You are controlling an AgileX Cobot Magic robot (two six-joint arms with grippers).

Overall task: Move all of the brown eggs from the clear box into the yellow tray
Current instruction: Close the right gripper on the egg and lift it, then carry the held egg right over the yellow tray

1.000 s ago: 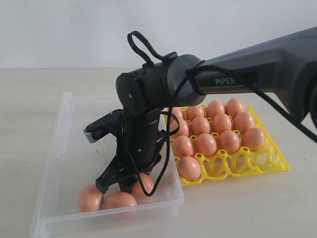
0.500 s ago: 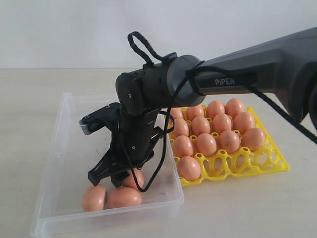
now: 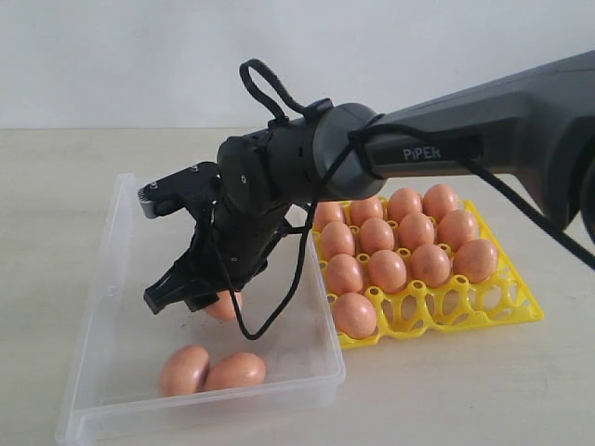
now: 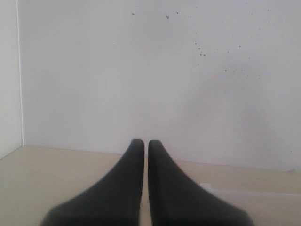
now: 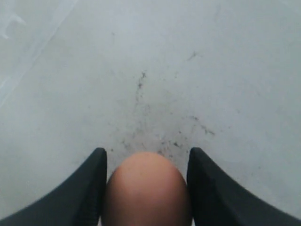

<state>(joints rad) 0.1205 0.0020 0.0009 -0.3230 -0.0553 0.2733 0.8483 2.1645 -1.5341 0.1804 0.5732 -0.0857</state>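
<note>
1. While the right gripper (image 3: 195, 295) hangs over the clear box (image 3: 110, 279), its jaws stand fairly wide and clamp one brown egg (image 3: 224, 307) by its sides, lifted clear of the box floor.
2. Seen from the right wrist, that egg fills the gap between the two dark fingers (image 5: 89, 188), with the smudged floor beyond it.
3. Two other brown eggs (image 3: 183, 370) lie touching each other on the floor near the box's front wall.
4. On the table (image 3: 465, 400), the yellow tray (image 3: 446, 302) sits just beside the box, to its right in the exterior view.
5. Thirteen tray eggs (image 3: 387, 269) fill the three far rows and one cup of the nearest row.
6. Facing a pale wall, the left gripper (image 4: 146, 143) is drawn together to a thin slit.
</note>
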